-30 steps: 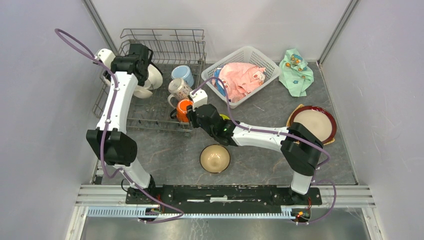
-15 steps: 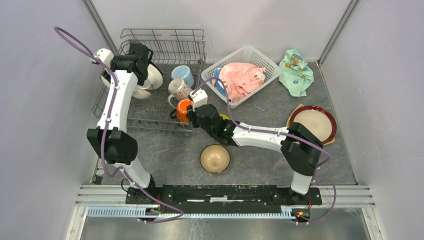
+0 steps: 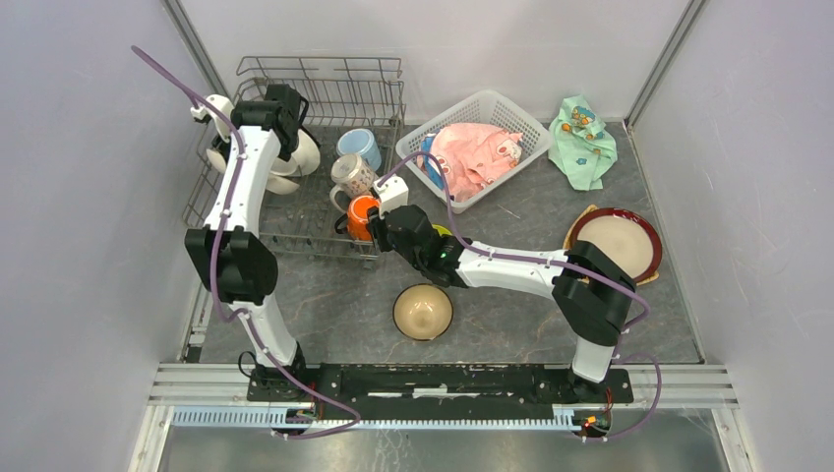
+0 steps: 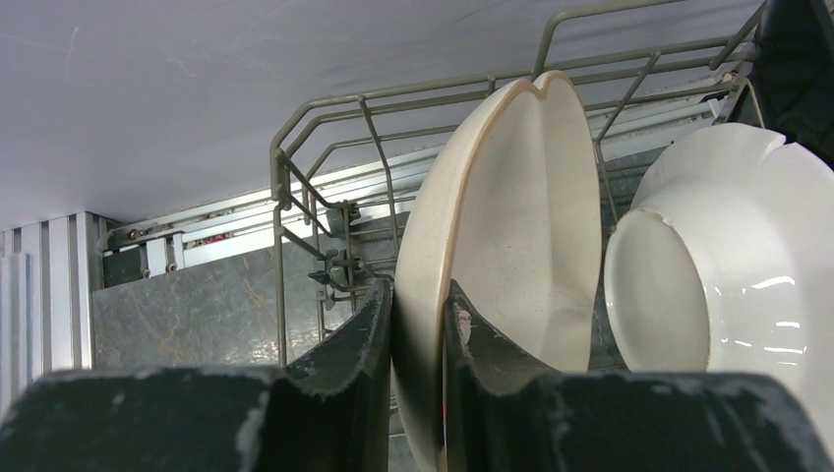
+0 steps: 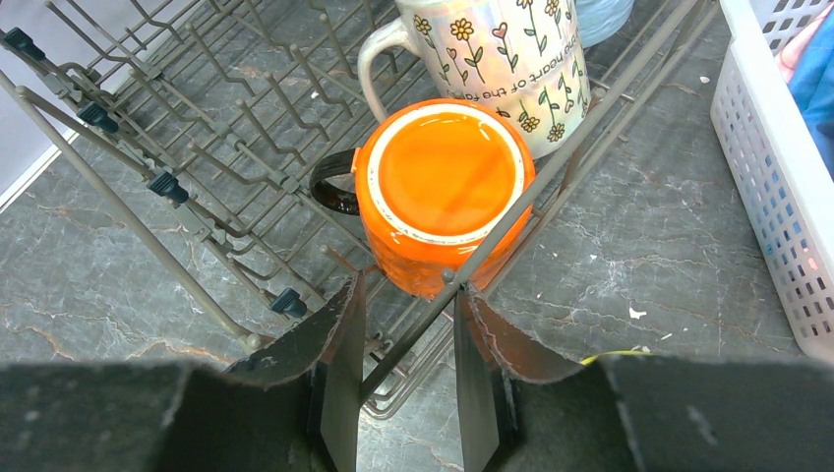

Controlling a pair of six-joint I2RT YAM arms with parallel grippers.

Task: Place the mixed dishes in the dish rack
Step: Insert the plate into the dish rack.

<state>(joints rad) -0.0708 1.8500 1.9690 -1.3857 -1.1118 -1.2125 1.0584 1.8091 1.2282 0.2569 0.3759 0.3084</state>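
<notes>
The dish rack (image 3: 320,67) stands at the back left. My left gripper (image 4: 419,290) is shut on the rim of a cream plate (image 4: 511,216), which stands on edge inside the rack beside a white plate (image 4: 728,265). An orange mug (image 5: 443,187) sits upside down at the rack's near right corner, next to a flower-patterned mug (image 5: 502,49) and a light-blue mug (image 3: 360,147). My right gripper (image 5: 409,287) is open just outside that corner. The rack's top wire runs between its fingers, and the orange mug lies just beyond their tips.
A tan bowl (image 3: 423,311) sits on the table in front of the right arm. A red-rimmed plate (image 3: 616,242) lies at the right on another dish. A white lattice basket (image 3: 492,108) holds a pink cloth (image 3: 472,152); a mint-green cloth (image 3: 582,138) lies to the right of it.
The left arm has swung its elbow and wrist slightly right and toward the back of the rack, with the cream plate still gripped. The right arm has not moved.
</notes>
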